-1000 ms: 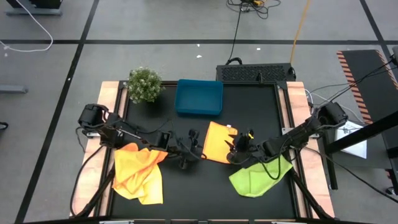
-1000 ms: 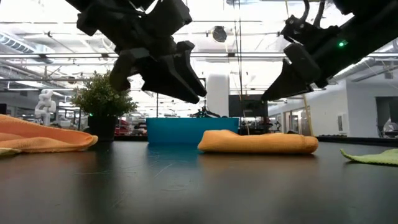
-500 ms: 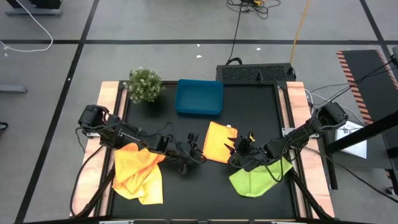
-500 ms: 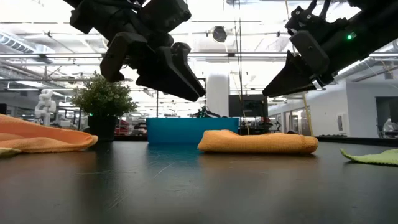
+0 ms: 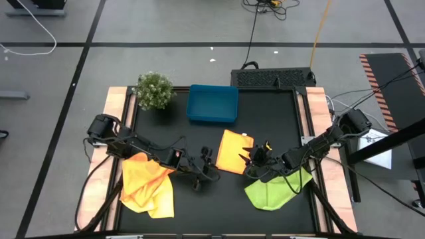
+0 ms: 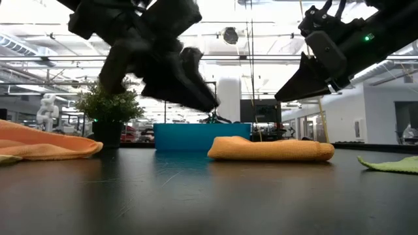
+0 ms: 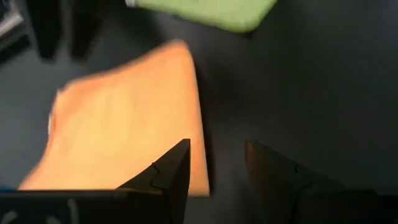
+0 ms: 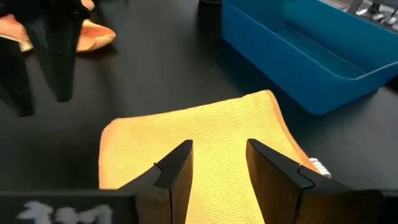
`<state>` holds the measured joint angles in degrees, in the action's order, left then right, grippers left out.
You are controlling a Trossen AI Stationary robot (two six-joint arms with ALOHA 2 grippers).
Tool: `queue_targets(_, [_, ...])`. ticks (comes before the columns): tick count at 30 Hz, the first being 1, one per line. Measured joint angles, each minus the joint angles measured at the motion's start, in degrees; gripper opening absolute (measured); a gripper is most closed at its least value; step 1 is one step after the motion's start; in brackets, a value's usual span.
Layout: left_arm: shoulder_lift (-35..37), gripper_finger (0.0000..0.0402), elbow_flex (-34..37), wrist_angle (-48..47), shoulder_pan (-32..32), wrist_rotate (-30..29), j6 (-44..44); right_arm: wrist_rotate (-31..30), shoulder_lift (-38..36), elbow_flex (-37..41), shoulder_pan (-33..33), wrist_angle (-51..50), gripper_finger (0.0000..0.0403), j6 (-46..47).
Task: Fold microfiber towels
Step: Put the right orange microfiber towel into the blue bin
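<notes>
Lime green towel (image 5: 273, 188): crumpled on the black table (image 5: 265, 106) at its near right corner, partly under the right arm; its edge shows low at the right of the low view. Yellow and orange-yellow towels (image 5: 147, 182): a loose heap at the near left of the table, beneath the left arm. Left pincer (image 5: 207, 167): held above the table near its middle, just left of the folded orange towel (image 5: 232, 151), fingers slightly parted with nothing between them; its wrist view has the orange cloth lying ahead of and partly under the left finger (image 7: 168, 174), with a gap of bare table between the two tips. Right pincer (image 5: 254, 159): held above the table at the right edge of the same folded towel, fingers slightly parted and empty; its wrist view shows the towel directly beyond the fingertips (image 8: 177, 165). Folded orange towel: flat on the table between the two pincers, touched by neither, a neat rectangle with a thick rounded fold seen from the low view. Blue tray (image 5: 212, 103): at the far middle of the table, beyond the folded towel and apart from it. Green plant (image 5: 154, 89): far left corner, just left of the tray.
</notes>
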<state>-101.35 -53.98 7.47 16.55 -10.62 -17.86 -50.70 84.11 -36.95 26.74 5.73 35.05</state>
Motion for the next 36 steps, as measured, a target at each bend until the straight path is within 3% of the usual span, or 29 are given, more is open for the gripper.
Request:
queue_targets(9, [-4.40, 0.0157, 0.03, 5.05, 3.28, -3.58, -6.96, -0.04, -0.01, 0.00, -0.26, 0.09, 0.0141, -1.89])
queue_targets(14, [-6.35, 0.0157, 0.08, 8.20, 4.09, -9.16, -9.43, 0.00, -0.04, 0.76, -0.42, 1.71, 0.0141, -1.71])
queue_targets(24, [-8.05, 0.0159, 0.02, 9.15, 3.79, -8.80, -9.43, 0.04, -0.01, 9.44, -0.42, 18.79, 0.0141, -2.78])
queue_targets(30, [-9.59, 0.0198, 0.05, 11.60, 3.53, -11.52, -9.45, 1.93, -0.01, 13.15, -0.42, 30.10, 0.0141, -6.71])
queue_targets(36, [-12.58, 0.0234, -0.39, 15.32, 2.97, -11.88, -9.97, 3.02, -0.01, 14.03, -0.21, 33.40, 0.0141, -7.04])
